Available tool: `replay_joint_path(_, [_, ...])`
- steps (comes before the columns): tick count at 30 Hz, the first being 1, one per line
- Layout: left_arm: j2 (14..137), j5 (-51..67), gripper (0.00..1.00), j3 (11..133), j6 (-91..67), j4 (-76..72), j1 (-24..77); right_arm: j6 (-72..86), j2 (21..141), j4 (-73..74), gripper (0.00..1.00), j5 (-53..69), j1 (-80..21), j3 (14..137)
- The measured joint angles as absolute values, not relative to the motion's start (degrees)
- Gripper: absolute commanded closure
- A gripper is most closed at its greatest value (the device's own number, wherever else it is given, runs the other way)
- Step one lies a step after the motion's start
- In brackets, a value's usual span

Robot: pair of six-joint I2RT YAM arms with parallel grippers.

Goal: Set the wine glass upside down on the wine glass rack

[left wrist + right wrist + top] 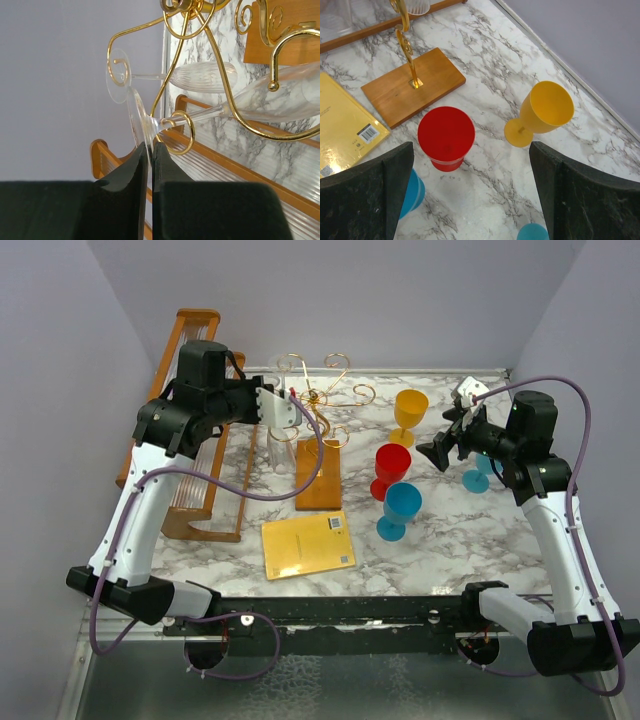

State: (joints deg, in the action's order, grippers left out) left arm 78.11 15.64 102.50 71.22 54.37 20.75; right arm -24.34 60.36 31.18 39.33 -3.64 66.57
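At the back of the counter [450, 540], by the rack [322, 398], the left end effector [150, 147] is pinching the rim of the glass's [260, 100] foot, its fingers clamped together on it. The stem is passing through a gold loop [182, 132] of the rack, just beside the foot, so the threading looks done. I am judging the job nearly finished. What is left is settling the foot onto the loop, letting go and backing out. Whether the foot is bearing on the wire yet, I cannot tell.

The glass is hanging inverted. Its foot is up at the fingers, its bowl is pointing down toward the counter, and its long axis is running close to vertical. A second glass [200, 77] is hanging from a neighbouring arm the same way.

The right end effector [445, 445] is hovering over the coloured cups, its fingers spread wide apart and holding nothing.
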Motion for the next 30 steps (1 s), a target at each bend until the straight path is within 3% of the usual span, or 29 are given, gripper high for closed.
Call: replay_joint_path(30, [77.67,17.15,0.73,99.15,70.15,55.00,21.15,-24.40,60.36,31.20,0.02,39.27,-3.64,66.57])
